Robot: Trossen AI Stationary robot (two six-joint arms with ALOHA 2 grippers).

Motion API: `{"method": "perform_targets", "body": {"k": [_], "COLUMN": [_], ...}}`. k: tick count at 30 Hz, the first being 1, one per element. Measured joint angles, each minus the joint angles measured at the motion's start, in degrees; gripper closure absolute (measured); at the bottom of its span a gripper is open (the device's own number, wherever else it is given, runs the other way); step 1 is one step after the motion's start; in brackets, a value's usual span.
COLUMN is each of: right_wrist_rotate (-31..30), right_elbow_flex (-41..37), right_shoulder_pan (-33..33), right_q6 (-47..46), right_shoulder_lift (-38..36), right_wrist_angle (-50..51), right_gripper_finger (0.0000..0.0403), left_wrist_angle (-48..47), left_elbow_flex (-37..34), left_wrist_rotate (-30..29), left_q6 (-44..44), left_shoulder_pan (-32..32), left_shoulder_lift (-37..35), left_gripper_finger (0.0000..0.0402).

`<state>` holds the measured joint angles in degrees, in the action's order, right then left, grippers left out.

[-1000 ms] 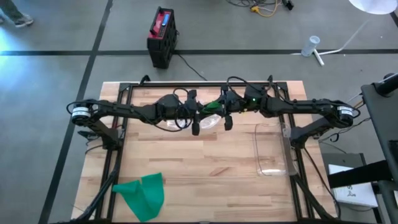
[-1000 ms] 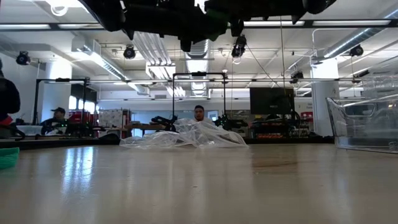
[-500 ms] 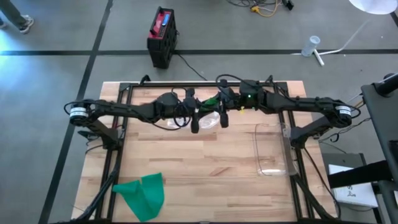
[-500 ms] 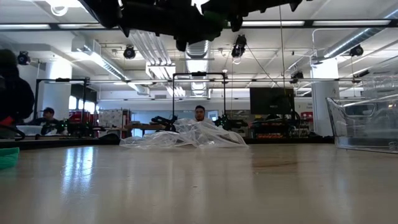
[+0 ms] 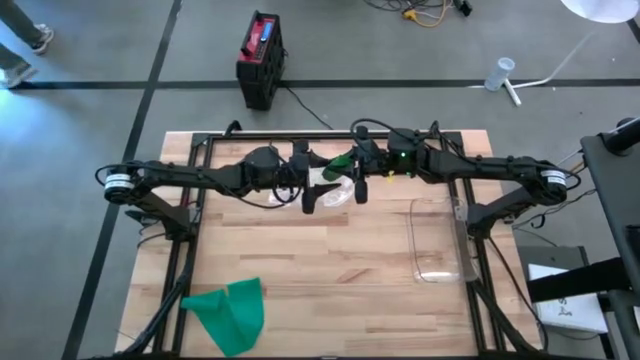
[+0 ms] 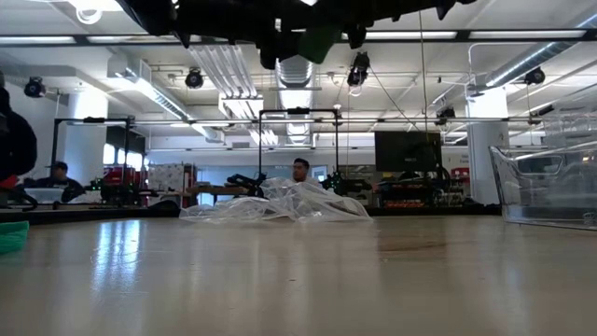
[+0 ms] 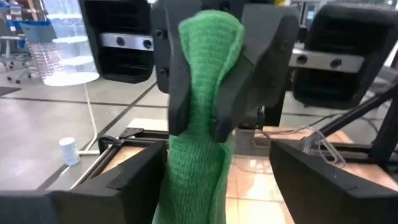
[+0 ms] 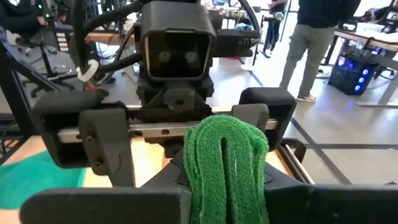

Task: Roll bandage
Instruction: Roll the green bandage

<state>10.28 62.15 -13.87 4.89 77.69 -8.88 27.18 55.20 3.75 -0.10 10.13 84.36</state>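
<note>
Your two arms meet in mid-air over the far half of the worktop [image 5: 330, 260], and the green bandage [image 5: 343, 160] hangs between them, well above the wood. The right gripper [image 7: 205, 93] has its jaws pressed together on the folded bandage — in the left wrist view you can see the fabric looped over the top of those dark fingers [image 7: 245, 81] and trailing down in a twisted strand. From the right wrist view the same fold [image 8: 227, 165] stands upright in the grip.

Your left gripper [image 5: 312, 190] faces it head-on with its jaws spread; its fingers [image 7: 124, 180] stand either side of the hanging strand without touching it.

Below the grippers, a crumpled clear plastic bag [image 6: 280, 203] lies on the worktop. A clear plastic bin [image 5: 435, 240] sits toward the right side, and a second piece of green cloth [image 5: 230, 312] lies flat near the front left corner — well apart from the arms.

Beyond the worktop, people [image 8: 317, 43] are in the room.
</note>
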Motion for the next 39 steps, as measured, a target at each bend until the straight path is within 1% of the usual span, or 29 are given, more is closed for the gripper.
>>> {"method": "perform_targets", "body": {"k": [2, 5, 8, 11, 12, 13, 15, 21, 24, 29, 31, 34, 37, 39], "right_wrist_rotate": [0.0, 0.6, 2.5, 5.1, 5.7, 6.3, 7.3, 8.0, 8.3, 8.3, 8.3, 8.2, 8.1, 7.6], "right_elbow_flex": [0.0, 0.0, 0.3, 0.4, 0.5, 0.7, 1.2, 2.1, 2.1, 2.2, 2.2, 2.3, 2.3, 2.3], "right_shoulder_pan": [0.0, 0.0, 0.1, 0.1, 0.1, 0.0, 0.1, 0.1, 0.1, 0.1, 0.1, 0.1, 0.1, 0.1], "right_q6": [0.3, 0.0, 0.0, -0.8, -1.2, -1.7, -2.3, -1.5, -1.0, -0.7, -0.2, 0.2, 0.3, 0.3], "right_shoulder_lift": [0.0, 0.0, 0.0, 0.0, -0.2, -0.4, -0.8, -1.8, -2.0, -2.4, -2.4, -2.1, -1.2, -0.9], "right_wrist_angle": [0.4, 1.0, 0.9, 0.8, 1.0, 1.3, 1.4, 3.4, 4.4, 4.0, 3.9, 3.3, 2.8, 2.3], "right_gripper_finger": [0.0359, 0.0359, 0.0359, 0.0359, 0.0359, 0.0359, 0.0359, 0.0359, 0.0359, 0.0359, 0.0359, 0.0359, 0.0359, 0.0359], "left_wrist_angle": [0.3, 0.4, 0.4, -0.2, -0.4, -1.2, -2.6, -3.3, -4.9, -5.9, -5.4, -3.6, -1.7, 0.9], "left_elbow_flex": [0.0, 0.0, 0.0, 0.0, 0.1, 0.2, 0.4, 0.6, 0.3, 0.2, 0.1, 0.1, 0.0, 0.0], "left_wrist_rotate": [0.0, 0.0, 0.0, 0.1, 0.3, 0.7, 2.0, 2.2, 4.9, 6.7, 7.9, 8.2, 8.2, 7.1], "left_q6": [-1.1, -1.5, -1.9, -1.9, -1.9, -1.5, 0.6, 1.4, 2.5, 4.2, 4.3, 4.3, 4.1, 3.9], "left_shoulder_pan": [0.0, 0.1, 0.2, 0.2, 0.2, 0.2, 0.2, -0.4, -0.3, -0.2, -0.2, -0.2, -0.2, -0.3], "left_shoulder_lift": [0.0, -0.5, -0.7, -1.1, -1.3, -1.5, -2.0, -2.2, -2.6, -3.0, -2.9, -2.3, -1.8, -1.0], "left_gripper_finger": [0.0135, 0.018, 0.0256, 0.0352, 0.037, 0.0374, 0.0368, 0.0327, 0.0305, 0.026, 0.024, 0.0206, 0.0173, 0.0154]}}
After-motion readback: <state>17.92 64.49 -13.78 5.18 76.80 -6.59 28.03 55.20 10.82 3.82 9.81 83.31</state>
